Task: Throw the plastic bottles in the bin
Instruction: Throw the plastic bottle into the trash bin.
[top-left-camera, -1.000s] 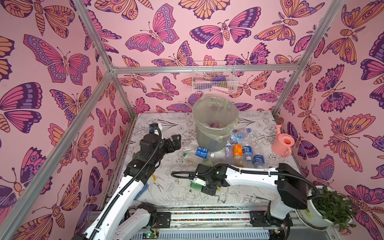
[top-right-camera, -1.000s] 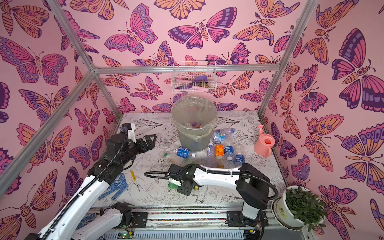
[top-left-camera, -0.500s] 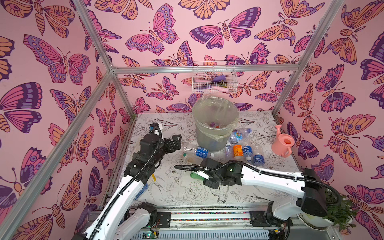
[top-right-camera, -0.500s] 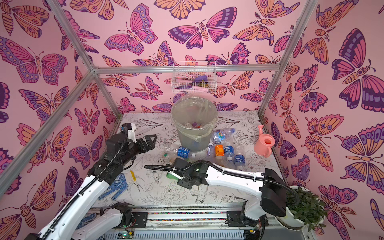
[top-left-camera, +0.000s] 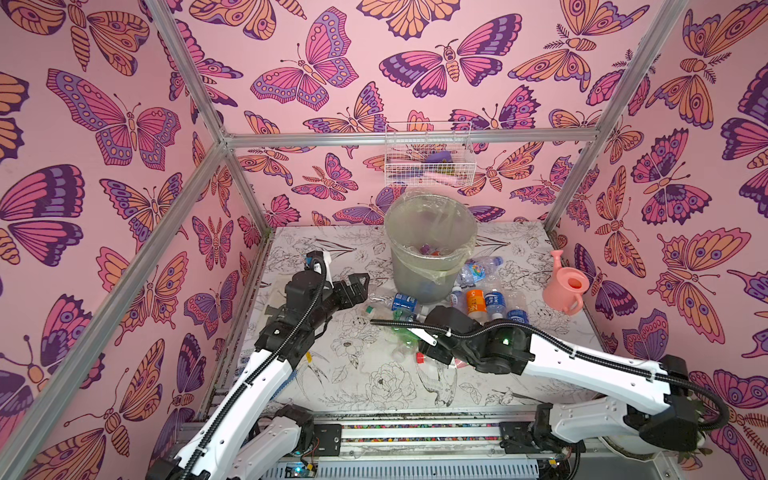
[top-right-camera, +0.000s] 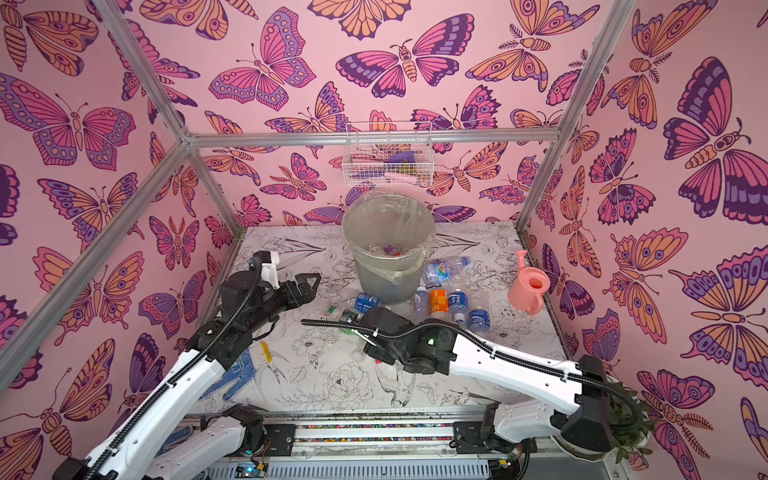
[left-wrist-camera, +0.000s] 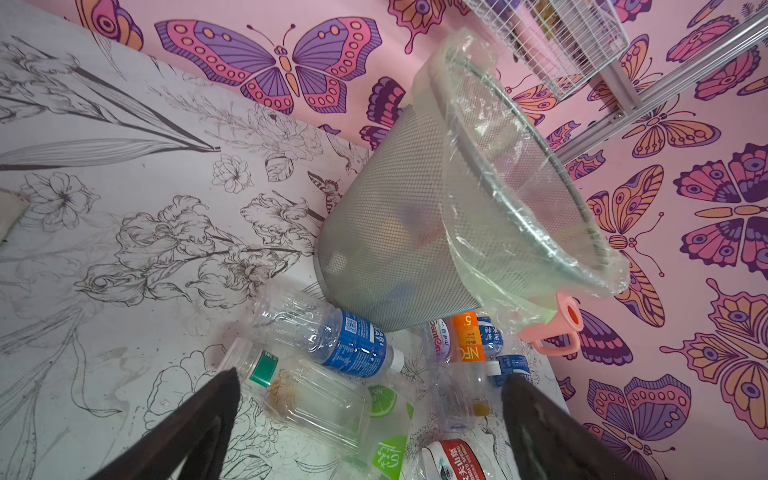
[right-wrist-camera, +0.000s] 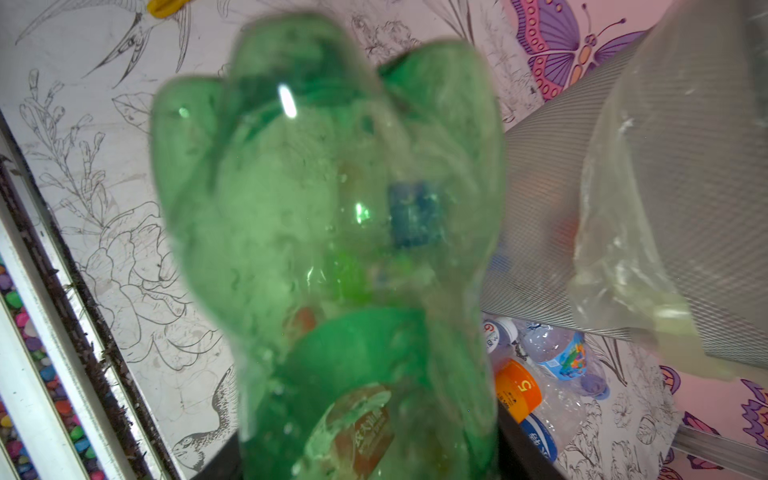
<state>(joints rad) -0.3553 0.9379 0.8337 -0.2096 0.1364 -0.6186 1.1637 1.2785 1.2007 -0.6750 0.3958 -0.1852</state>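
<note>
Your right arm has stretched forward, carrying the green bottle (right-wrist-camera: 332, 249) toward 12 o'clock. Your right pincer (top-left-camera: 417, 345) is clenched on it, at 6 o'clock of the bin (top-left-camera: 415, 278), below rim height. You're mid-carry: next raise it over the rim and let go. Your left pincer (top-left-camera: 355, 286) hangs released at the bin's 8 o'clock.

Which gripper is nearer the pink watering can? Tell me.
Right. The right gripper, holding the green bottle, is just across the bottle pile from the watering can; the open left gripper is farther, past the bin.
</note>
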